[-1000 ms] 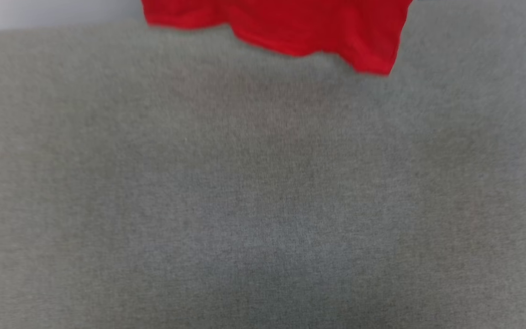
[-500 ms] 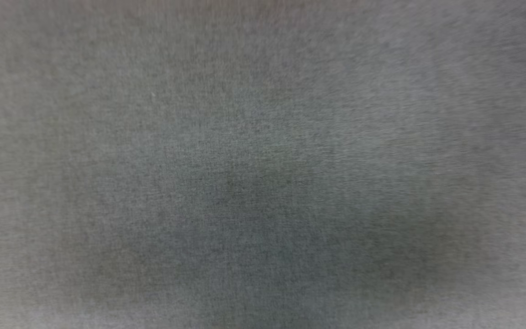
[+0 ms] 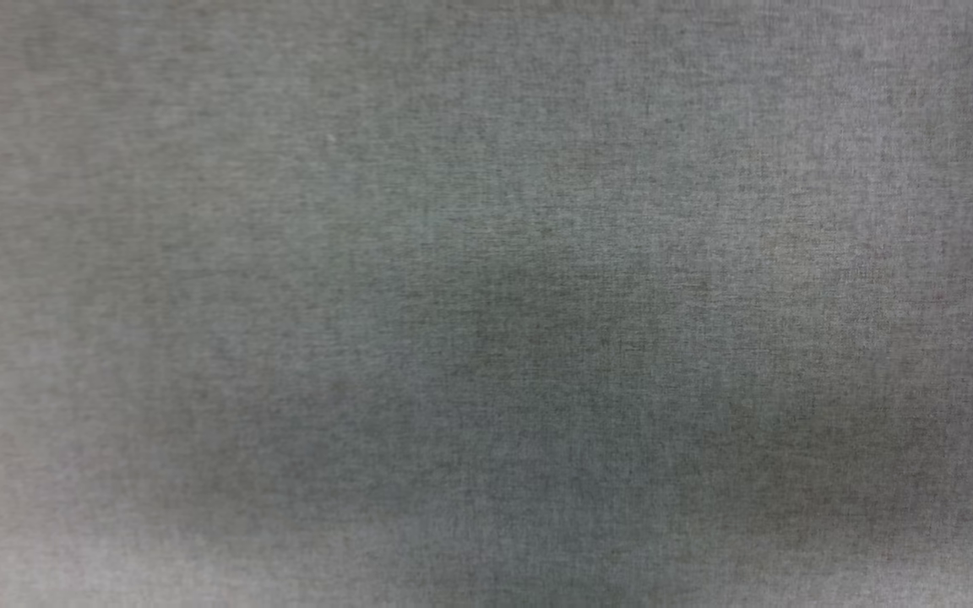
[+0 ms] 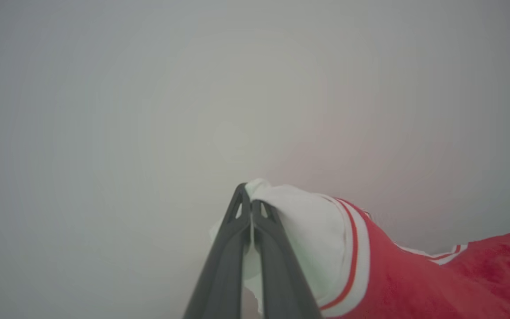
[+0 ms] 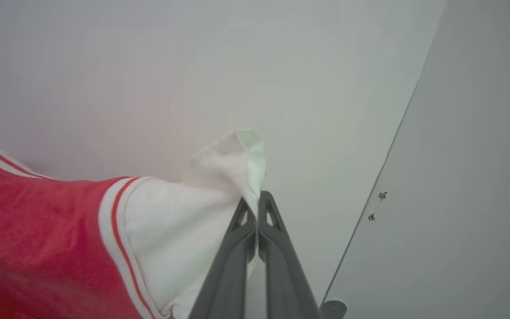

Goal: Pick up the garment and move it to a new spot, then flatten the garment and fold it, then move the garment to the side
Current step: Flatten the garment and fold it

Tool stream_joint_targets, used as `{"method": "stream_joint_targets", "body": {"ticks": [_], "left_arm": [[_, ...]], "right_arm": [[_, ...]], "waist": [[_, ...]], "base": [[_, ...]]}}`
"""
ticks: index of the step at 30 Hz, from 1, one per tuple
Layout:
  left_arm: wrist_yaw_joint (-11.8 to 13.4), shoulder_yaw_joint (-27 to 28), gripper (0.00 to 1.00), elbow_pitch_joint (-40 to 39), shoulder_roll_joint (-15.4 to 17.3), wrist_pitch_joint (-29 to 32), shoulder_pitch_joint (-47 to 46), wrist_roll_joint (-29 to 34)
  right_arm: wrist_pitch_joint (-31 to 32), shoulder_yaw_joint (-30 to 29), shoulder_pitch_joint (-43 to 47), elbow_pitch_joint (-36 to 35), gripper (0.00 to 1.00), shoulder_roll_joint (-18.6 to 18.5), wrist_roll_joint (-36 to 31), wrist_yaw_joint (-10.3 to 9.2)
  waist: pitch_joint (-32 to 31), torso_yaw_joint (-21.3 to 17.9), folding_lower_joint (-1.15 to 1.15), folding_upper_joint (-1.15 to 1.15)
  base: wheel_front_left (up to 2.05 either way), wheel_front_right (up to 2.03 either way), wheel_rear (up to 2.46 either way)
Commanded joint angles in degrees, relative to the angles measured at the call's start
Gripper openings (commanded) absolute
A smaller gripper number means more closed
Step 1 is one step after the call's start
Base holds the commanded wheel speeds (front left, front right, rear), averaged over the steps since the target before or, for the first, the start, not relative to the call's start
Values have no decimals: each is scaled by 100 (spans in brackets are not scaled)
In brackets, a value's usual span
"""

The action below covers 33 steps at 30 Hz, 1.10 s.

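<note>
In the left wrist view, the left gripper (image 4: 250,197) rises from the bottom centre of the frame, its two dark fingers pressed together on a fold of white sleeve (image 4: 308,230). From there the garment (image 4: 396,274) runs to the lower right: white cloth, a red-and-white striped trim, then red jersey out to the right edge. Beyond it, a plain pale wall (image 4: 148,110), out of focus, takes up the upper frame.

In the right wrist view, the right gripper (image 5: 256,198) stands at bottom centre, fingers likewise clamped on the other white sleeve (image 5: 179,230), whose tip sticks up just above the fingertips. The garment (image 5: 38,230) stretches to the lower left, striped trim and then red. At the bottom edge, right of the fingers, sits a small round grey fitting (image 5: 334,307). Farther off, a pale wall (image 5: 193,66) meets a greyer panel (image 5: 481,177) along a slanting seam (image 5: 396,133), with two small brown marks (image 5: 376,206) beside it.

The head view looks onto a grey woven fabric surface (image 3: 486,253), darker with soft shadow toward the lower centre and lower right.
</note>
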Motion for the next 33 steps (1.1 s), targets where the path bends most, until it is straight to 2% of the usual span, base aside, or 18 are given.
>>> {"method": "stream_joint_targets", "body": {"ticks": [1,9,13,17,24,26,29,31,33], "left_arm": [[-39,-31,0,36,4,-28,134,-9],[-153,-295,0,162,-105,-5,1173,-120],[-158,-542,0,3,-188,176,1876,-290],[-150,-817,0,-324,-77,411,2700,-566],[-151,-1285,0,-1350,418,643,4470,-1039],[-151,-1332,0,-1554,497,701,4788,-1145],[-151,-1334,0,-2171,812,785,5694,-1377],[-100,-1333,0,-2672,1016,859,6329,-1482],[62,-1322,0,-3264,1207,964,7016,-1619]], "right_arm": [[-4,100,99,18,0,22,8,-4],[-4,698,841,-39,0,-250,701,-5],[-4,1143,1473,-113,0,-485,1338,-5],[11,1715,2247,-375,0,-737,1992,-4],[1,2413,3818,-1305,0,-1414,2846,-5],[-4,2416,4043,-1473,0,-1519,2921,-5],[-8,2515,4797,-2002,0,-1814,3038,-5],[-12,2448,5271,-2363,0,-1998,3046,-5],[-13,2215,5760,-2714,0,-2168,2926,-5]], "waist": [[-207,53,0,0],[-1054,134,0,0],[-1629,148,0,0],[-2193,131,0,0],[-3015,85,0,0],[-3102,72,0,0],[-3324,54,0,0],[-3423,51,0,0],[-3514,65,0,0]], "base": [[0,0,0],[0,0,0],[0,0,0],[0,0,0],[0,0,0],[0,0,0],[0,0,0],[0,0,0],[0,0,0]]}}
